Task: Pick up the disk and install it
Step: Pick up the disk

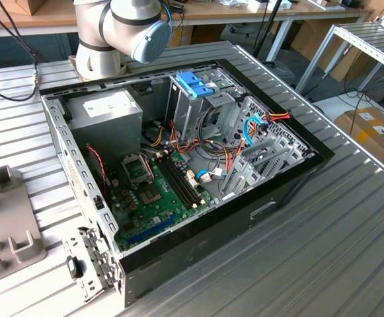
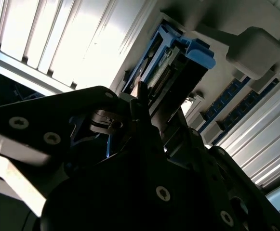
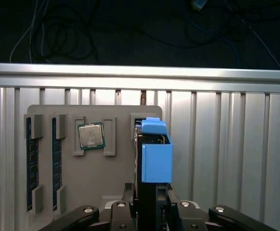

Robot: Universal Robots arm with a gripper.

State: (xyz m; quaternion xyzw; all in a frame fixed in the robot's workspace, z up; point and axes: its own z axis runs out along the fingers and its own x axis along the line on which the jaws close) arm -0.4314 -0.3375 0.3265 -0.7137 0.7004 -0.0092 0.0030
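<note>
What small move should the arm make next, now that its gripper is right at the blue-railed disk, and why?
Probably a short, straight lift away from the grey tray. The gripper straddles the disk, which stands on edge at a tray slot beside the processor chip; a tilted pull might jam it.

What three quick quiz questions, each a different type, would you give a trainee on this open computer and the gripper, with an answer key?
1. True or false: the computer case has its side closed.
2. In the first wrist view, what is the gripper shut on? A a screwdriver; B the disk; C a cup.
3. Fill in: the disk's plastic rail is ___.
Key: 1 false; 2 B; 3 blue.
</note>
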